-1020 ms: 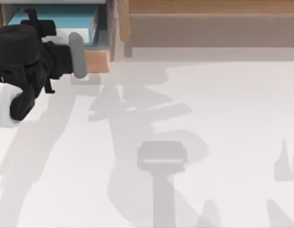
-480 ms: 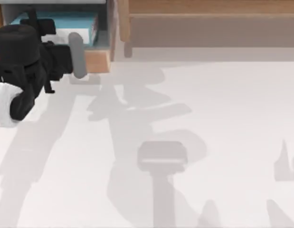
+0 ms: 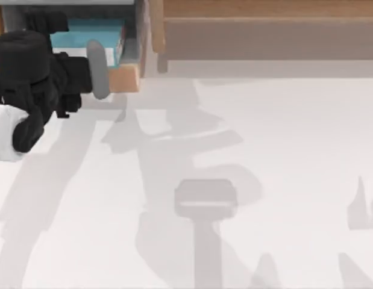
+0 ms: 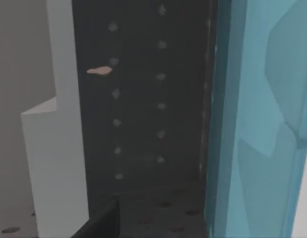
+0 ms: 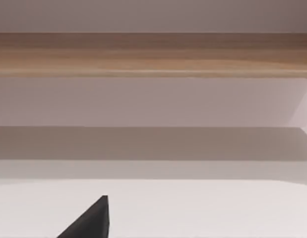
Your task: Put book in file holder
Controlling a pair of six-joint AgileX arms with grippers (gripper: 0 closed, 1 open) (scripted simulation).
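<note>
The light blue-teal book [image 3: 90, 31] lies inside the grey file holder [image 3: 138, 42] at the table's far left, behind the holder's tan front lip [image 3: 123, 78]. My left gripper [image 3: 94, 65] reaches over that lip into the holder, right beside the book, and the black wrist covers the book's left part. In the left wrist view the book's cover [image 4: 265, 124] stands very close, next to the holder's dark dotted inner wall [image 4: 143, 109]. A black tip of my right gripper [image 5: 91, 222] shows in the right wrist view, facing the shelf.
A long brown wooden shelf [image 3: 264, 30] runs along the back from the holder to the right edge; the right wrist view faces it [image 5: 153, 54]. The white table [image 3: 246, 156] carries arm shadows.
The book's near edge has come forward, closer to the front lip. The left wrist has shifted slightly and now covers more of the book's left side.
</note>
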